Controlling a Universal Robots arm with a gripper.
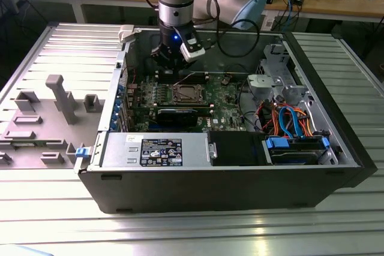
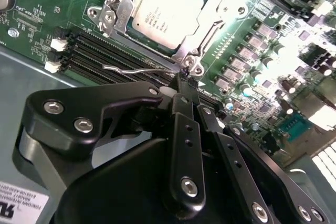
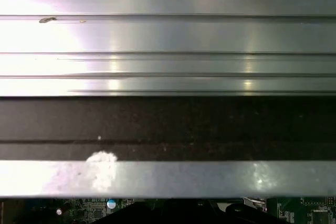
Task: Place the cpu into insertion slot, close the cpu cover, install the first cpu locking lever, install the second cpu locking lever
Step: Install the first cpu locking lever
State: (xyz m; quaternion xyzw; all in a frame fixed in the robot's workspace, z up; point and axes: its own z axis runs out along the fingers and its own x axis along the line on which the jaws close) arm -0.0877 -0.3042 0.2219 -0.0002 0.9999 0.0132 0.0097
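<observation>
In the second wrist view the cpu (image 2: pixel 165 11) lies flat in the insertion slot (image 1: pixel 187 93), its silver-grey top showing through the window of the cpu cover (image 2: pixel 210 27), which is down over it. A thin silver locking lever (image 2: pixel 131 70) slants out from the socket's corner over the black memory slots. My gripper (image 2: pixel 184 80) is shut, its black fingers (image 2: pixel 186 135) pressed together, the tips at the lever's end by the socket corner. In the exterior view the gripper (image 1: pixel 170 61) hangs inside the open computer case just behind the socket.
Black memory slots (image 2: pixel 105 51) flank the socket. A power supply (image 1: pixel 159 150) and a drive bay with blue parts (image 1: pixel 297 148) line the case front. Coloured cables (image 1: pixel 288 118) lie to the exterior view's right. A grey fixture (image 1: pixel 60 97) stands outside the case.
</observation>
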